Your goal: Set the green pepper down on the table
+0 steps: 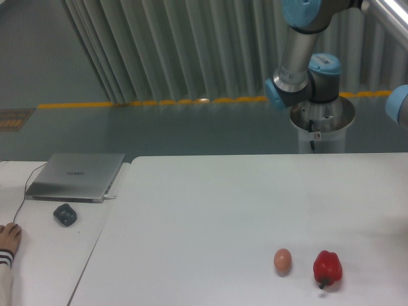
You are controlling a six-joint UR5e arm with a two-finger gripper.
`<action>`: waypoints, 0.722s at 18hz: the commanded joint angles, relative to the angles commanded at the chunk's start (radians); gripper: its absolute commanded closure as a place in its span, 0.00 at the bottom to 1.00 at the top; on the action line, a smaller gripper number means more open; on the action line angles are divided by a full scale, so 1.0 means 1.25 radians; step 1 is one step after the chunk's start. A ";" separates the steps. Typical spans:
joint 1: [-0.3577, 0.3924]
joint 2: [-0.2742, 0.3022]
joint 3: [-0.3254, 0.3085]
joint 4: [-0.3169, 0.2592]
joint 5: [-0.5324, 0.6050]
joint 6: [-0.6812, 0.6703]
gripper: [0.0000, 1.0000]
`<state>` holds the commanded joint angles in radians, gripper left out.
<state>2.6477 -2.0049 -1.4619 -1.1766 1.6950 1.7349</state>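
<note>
Fixed camera, single view. The green pepper is nowhere in frame, and neither is the tool; only the arm's elbow and shoulder joints (305,76) show at the upper right, running out past the right edge, so I cannot tell whether the tool is released, clenched, or carrying anything. My reading: if the pepper is held, it is held off-frame to the right. The table (210,210) is a broad white top filling the lower centre and right. On it, toward the lower right, sit a small tan egg (282,260) and a red pepper (327,268), just beside each other but apart. To the left, a narrower side table (44,255) carries a grey laptop (76,176), a dark mouse (65,214), and a person's hand (9,238) at the left edge. Advice for the placing step: aim for the bare middle of the white top, well apart from the egg, which looks likely to roll if nudged. Lower until the pepper's lobed base bears weight before releasing; a squat pepper should settle, though it may rock. Withdraw straight up.
</note>
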 joint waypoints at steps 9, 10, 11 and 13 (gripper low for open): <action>-0.004 -0.007 -0.001 0.001 0.037 -0.001 0.00; -0.006 -0.010 -0.001 0.001 0.044 -0.006 0.00; -0.007 -0.010 -0.001 0.001 0.047 -0.016 0.00; -0.009 -0.010 -0.001 0.002 0.045 -0.033 0.00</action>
<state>2.6369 -2.0172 -1.4634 -1.1735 1.7518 1.6936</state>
